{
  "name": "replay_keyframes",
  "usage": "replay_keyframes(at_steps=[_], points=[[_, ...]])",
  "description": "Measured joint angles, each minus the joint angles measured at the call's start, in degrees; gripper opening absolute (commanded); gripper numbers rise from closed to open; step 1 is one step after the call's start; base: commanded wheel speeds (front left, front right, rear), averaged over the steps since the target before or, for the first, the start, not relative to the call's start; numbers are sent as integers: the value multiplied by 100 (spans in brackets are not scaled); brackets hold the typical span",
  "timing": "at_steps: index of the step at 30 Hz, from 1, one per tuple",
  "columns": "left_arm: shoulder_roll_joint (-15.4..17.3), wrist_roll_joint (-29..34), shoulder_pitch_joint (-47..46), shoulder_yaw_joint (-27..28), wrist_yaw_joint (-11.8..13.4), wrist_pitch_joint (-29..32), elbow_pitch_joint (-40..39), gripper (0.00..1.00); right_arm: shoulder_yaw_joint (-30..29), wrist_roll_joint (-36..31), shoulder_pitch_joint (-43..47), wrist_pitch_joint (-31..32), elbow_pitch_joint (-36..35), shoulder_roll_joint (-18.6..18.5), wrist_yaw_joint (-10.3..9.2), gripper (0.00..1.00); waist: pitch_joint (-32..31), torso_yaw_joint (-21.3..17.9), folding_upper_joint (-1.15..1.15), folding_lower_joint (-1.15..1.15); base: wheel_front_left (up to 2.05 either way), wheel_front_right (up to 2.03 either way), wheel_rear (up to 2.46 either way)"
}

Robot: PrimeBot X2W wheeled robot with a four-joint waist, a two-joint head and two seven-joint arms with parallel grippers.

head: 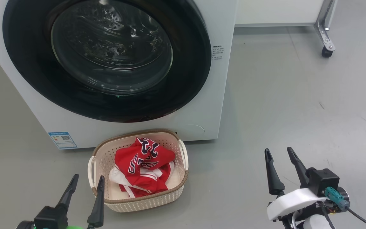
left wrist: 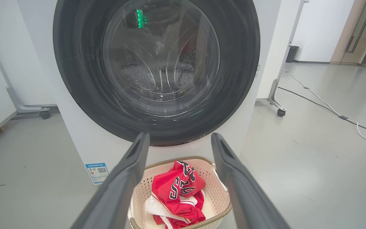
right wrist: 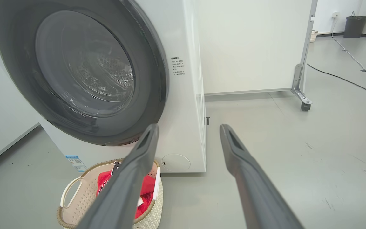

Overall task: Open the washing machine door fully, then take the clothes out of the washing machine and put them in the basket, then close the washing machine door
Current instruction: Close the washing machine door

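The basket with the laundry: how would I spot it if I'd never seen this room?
Find the big white washing machine with its round black door. On the grey floor right before it, under the door, sits the basket. It is small, cream and perforated with a brown rim, and holds red clothes.

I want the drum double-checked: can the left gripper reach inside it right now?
Probably not: the washing machine door looks shut over the drum. The open left gripper hovers by the basket, so the door must open first.
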Motion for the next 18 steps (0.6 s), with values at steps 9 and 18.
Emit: replay_keyframes(at_steps=[9,18], points=[[-11,0,56,-45,23,48,-105,100,0,0,246,0,-226,5,-119,100,-37,21,-1,0,0,0,0],[-13,-2,146,-63,46,101,-191,100,18,0,359,0,-380,11,-152,100,-56,48,0,0,0,0,0]])
